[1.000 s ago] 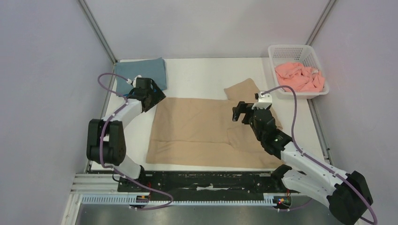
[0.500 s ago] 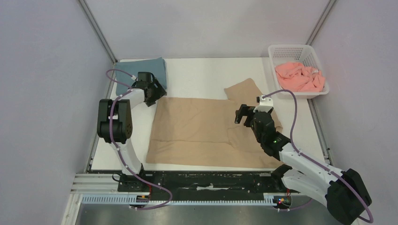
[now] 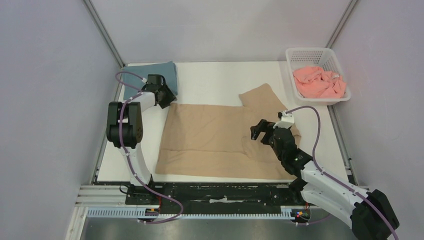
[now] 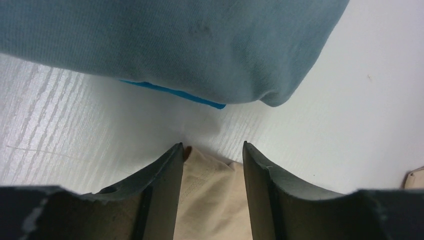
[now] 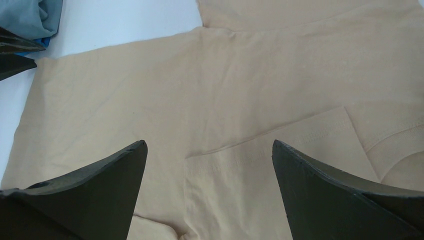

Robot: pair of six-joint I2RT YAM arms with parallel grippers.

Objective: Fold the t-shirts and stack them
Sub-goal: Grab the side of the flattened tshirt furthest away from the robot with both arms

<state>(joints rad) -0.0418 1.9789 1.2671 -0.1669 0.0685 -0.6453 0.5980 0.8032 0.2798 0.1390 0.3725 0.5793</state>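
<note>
The tan t-shirt [image 3: 215,135] lies spread flat across the middle of the table, with one sleeve folded in. My left gripper [image 3: 168,98] is at its far left corner. In the left wrist view, my left gripper [image 4: 212,146] has its jaws narrowed, and the tan corner [image 4: 210,200] is bunched between them, touching both fingers. Just beyond it lies the folded slate-blue t-shirt [image 4: 175,45], with a bright blue edge [image 4: 170,90] showing under it. My right gripper [image 3: 257,131] is open and empty above the tan shirt's right part [image 5: 225,100]. The salmon-pink t-shirt [image 3: 320,81] lies crumpled in the basket.
The white slatted basket [image 3: 310,51] stands at the far right corner of the table. The slate-blue stack [image 3: 162,72] sits at the far left corner. Grey walls enclose the table on three sides.
My left gripper moved down to the tan shirt's far left corner and began closing on it. My right gripper drew back toward the near right, staying open.
</note>
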